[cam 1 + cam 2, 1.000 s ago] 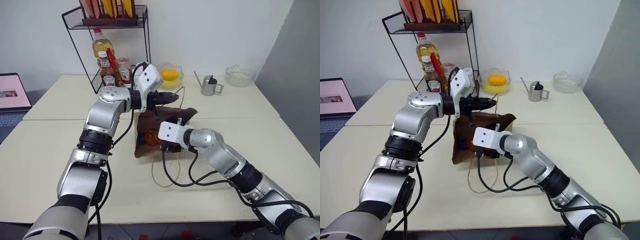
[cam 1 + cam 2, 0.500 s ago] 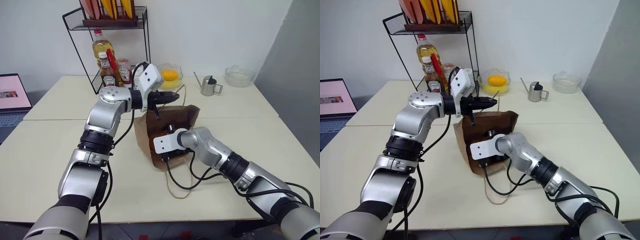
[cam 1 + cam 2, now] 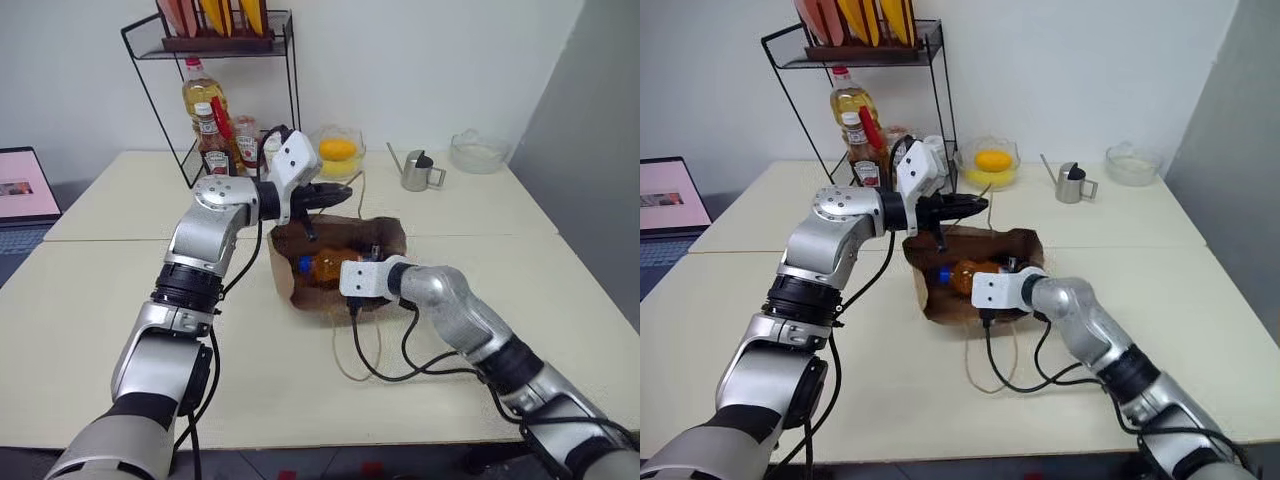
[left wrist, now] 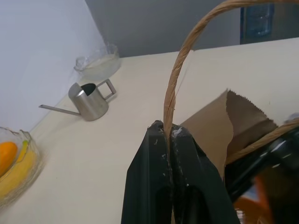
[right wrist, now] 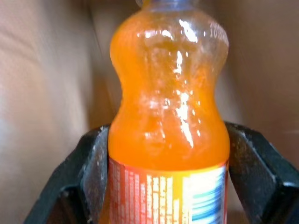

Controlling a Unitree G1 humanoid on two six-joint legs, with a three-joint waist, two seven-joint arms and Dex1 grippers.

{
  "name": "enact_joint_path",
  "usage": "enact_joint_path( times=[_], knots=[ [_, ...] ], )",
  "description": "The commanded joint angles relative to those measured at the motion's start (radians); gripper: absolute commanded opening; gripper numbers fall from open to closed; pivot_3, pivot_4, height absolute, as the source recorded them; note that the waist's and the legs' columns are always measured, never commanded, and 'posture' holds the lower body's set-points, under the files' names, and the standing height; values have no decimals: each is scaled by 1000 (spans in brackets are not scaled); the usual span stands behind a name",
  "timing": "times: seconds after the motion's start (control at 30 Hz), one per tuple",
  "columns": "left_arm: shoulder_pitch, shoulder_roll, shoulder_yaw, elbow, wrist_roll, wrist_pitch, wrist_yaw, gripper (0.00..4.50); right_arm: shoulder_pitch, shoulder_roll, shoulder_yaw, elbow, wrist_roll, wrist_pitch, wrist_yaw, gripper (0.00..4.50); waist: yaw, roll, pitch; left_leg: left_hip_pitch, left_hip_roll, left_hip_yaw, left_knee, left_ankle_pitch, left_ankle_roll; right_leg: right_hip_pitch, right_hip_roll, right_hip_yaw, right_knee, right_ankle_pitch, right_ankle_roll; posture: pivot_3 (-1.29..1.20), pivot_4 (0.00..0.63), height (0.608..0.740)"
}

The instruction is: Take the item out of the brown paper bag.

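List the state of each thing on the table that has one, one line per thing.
Brown paper bag: lying on its side, mouth open.
Twine handle: pinched in the shut left tool.
Orange soda bottle: lying inside the bag, between the right tool's fingers.
Steel pitcher: upright.

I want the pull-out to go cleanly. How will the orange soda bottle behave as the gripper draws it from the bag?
The orange soda bottle looks full, so probably heavy for its size. Its glossy, waisted plastic may slip between the fingers of the right gripper. It lies on its side in the brown paper bag, so it would likely roll if released.
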Motion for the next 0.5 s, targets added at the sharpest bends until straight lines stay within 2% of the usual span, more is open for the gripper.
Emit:
enact_joint_path(
  times=[0.03,0.13,0.23,0.37,0.5],
  knots=[
    [-10,2,6,37,27,-65,17,0,41,21,-153,-187,130,-135,-63,3205,-1,0,0,0,0,0,0,0,0,0,0,0,0,0,0,0,150,740],
    [-18,1,1,73,47,-100,24,0,87,23,-248,-268,166,-198,-121,3205,3,0,0,-1,0,1,0,0,0,0,0,-1,0,0,0,0,150,740],
    [-30,3,1,111,60,-129,32,0,102,44,-351,-350,207,-179,-179,3205,4,1,1,-3,0,1,0,0,0,-1,0,-1,-1,0,0,0,150,740],
    [-45,5,-3,174,89,-169,40,0,-19,87,-567,-403,250,14,-350,3205,3,2,1,-7,0,1,0,0,0,-8,0,-1,0,0,0,0,150,740],
    [-50,5,-2,196,100,-187,30,0,-46,-1,-658,-344,167,254,-401,3205,7,2,1,-9,0,1,0,0,0,-8,0,-2,2,0,0,0,150,740]
  ],
)
